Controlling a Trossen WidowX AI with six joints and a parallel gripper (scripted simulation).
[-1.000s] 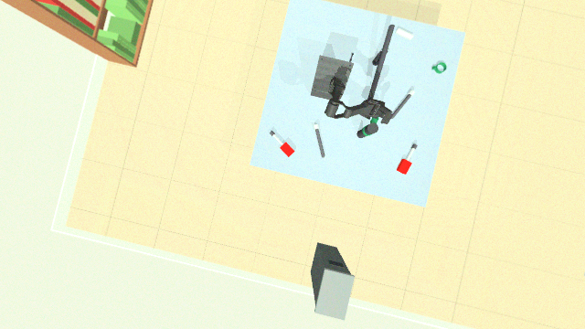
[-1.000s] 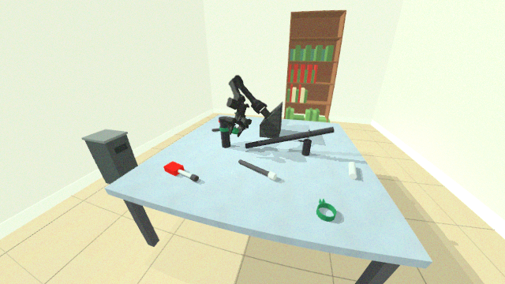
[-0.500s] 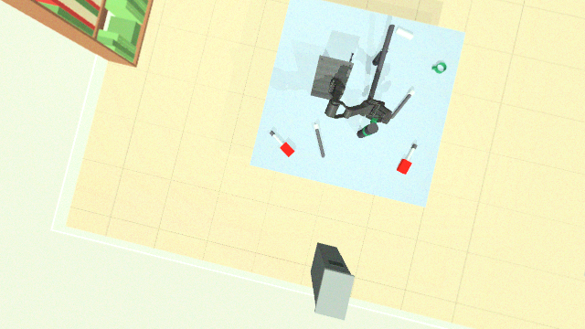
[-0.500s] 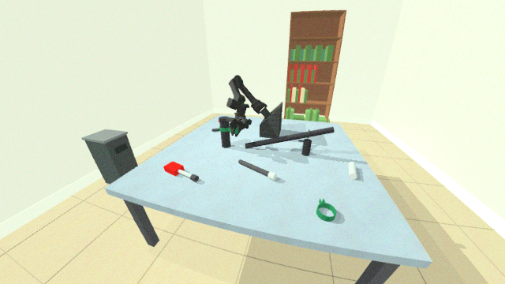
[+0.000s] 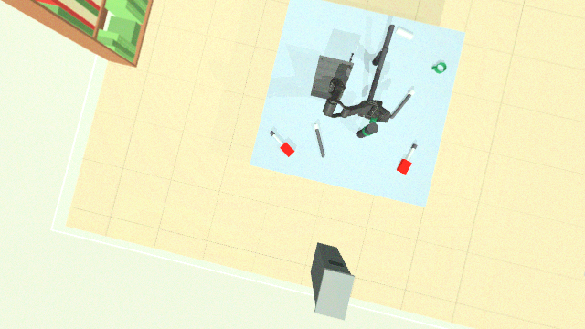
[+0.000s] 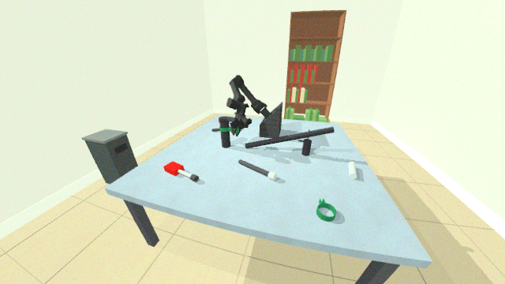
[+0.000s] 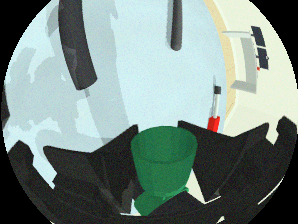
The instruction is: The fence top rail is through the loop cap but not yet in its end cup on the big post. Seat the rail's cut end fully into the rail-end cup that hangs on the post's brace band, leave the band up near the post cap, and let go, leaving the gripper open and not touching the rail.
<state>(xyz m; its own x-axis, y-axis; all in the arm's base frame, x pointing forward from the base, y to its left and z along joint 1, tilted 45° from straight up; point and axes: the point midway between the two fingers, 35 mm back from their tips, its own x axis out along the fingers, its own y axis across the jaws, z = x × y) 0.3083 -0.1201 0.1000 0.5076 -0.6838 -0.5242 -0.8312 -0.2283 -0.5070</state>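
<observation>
1. Down between your gripper's (image 5: pixel 380 112) (image 6: pixel 236 132) (image 7: pixel 158 126) fingertips, you've got the green rail-end cup (image 5: pixel 374 121) (image 6: pixel 237 130) (image 7: pixel 164 155); the fingers are closed in on it, mouth facing the wrist camera.
2. Your top rail (image 5: pixel 381 59) (image 6: pixel 289 138) (image 7: pixel 75 40) isn't in the cup. The wrist view puts its cut end well apart, off to the upper left, with its far part cropped out.
3. The brace band (image 5: pixel 361 133) (image 6: pixel 224 129) (image 7: pixel 147 202) wraps the big post (image 5: pixel 368 131) (image 6: pixel 225 138) (image 7: pixel 180 207) a bit below its top. You only get a sliver of band under the cup up close, and the post runs off the bottom there.
4. Over at the small post (image 5: pixel 377 58) (image 6: pixel 306 148), the rail slants across above it. The loop cap is dark on dark, so I can't make out its ring.
5. From above, your arm covers the finger contact, and a finger cuts off the red-ended tool (image 5: pixel 287 149) (image 7: pixel 213 123) in the wrist shot.
</observation>
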